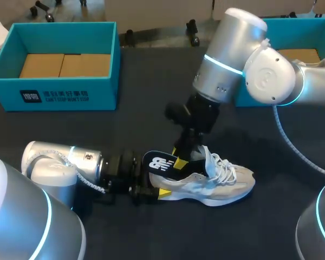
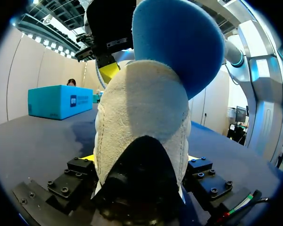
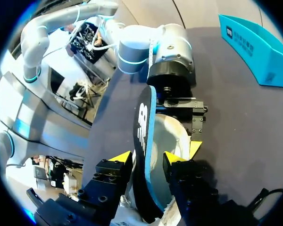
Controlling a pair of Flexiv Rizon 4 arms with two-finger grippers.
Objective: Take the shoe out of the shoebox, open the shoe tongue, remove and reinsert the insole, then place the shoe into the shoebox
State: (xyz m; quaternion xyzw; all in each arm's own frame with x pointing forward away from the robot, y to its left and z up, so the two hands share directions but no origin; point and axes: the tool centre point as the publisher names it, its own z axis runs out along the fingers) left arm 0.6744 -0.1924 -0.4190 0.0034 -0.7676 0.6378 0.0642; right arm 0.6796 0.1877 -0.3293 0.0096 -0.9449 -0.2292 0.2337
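A beige and white sneaker stands on its sole on the dark table, toe toward the right. My left gripper comes in low from the left, and its fingers touch the heel from both sides. A black insole with a blue underside sticks up out of the shoe's opening. My right gripper reaches down from above, shut on that insole, one yellow-tipped finger on each face. In the left wrist view the insole rises above the heel.
An open teal box with brown cardboard inside stands at the back left. A second teal box stands at the back right, partly hidden behind my right arm. Bare dark tabletop lies between the shoe and the left box.
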